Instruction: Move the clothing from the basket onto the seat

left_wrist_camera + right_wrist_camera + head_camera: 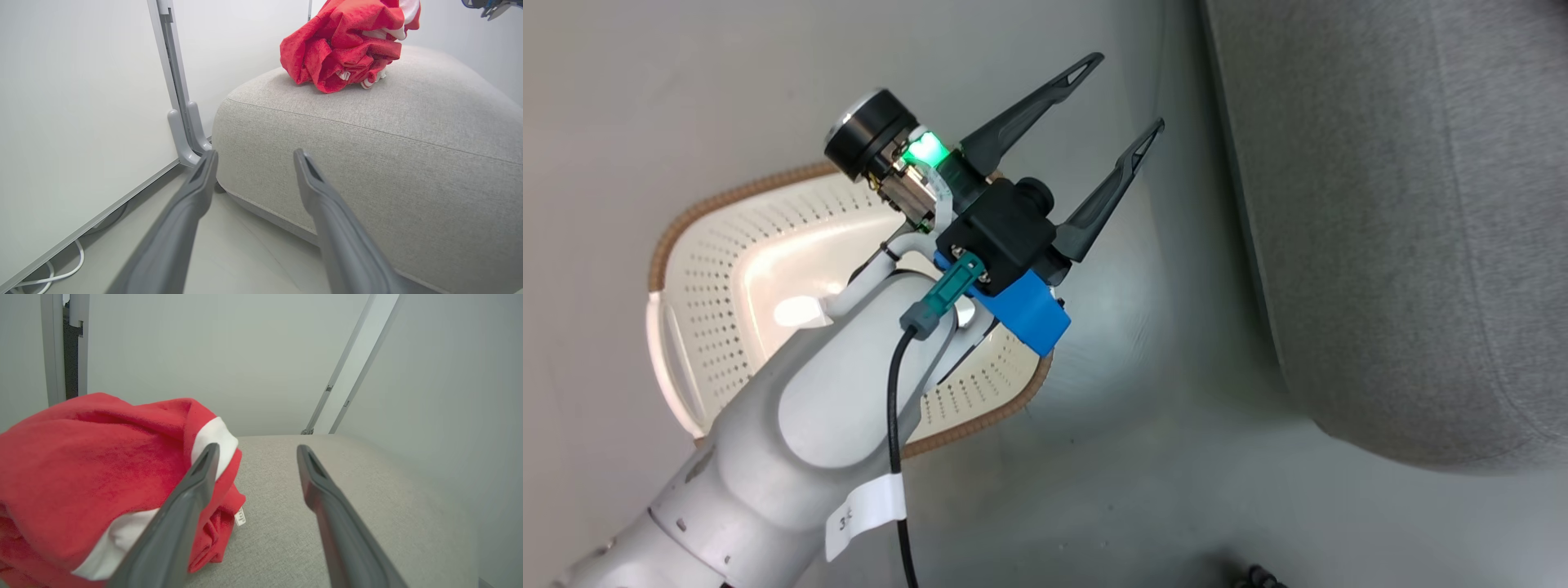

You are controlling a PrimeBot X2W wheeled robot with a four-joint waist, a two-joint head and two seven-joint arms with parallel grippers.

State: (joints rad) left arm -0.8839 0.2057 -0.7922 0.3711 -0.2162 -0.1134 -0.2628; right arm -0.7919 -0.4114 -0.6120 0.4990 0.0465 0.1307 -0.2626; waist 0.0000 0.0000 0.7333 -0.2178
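left tool (255, 153) apart | right tool (257, 448) apart | clothing (94, 473) on seat (310, 522), beside right tool

No legible text; marks on the cable tag (866, 514) are blurred.

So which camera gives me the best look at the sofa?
Left wrist view: it takes in the sofa with its rounded end, side, seam and top, and the red clothes piled there. The right wrist view shows part of its top beside the clothes; the head view, one corner.
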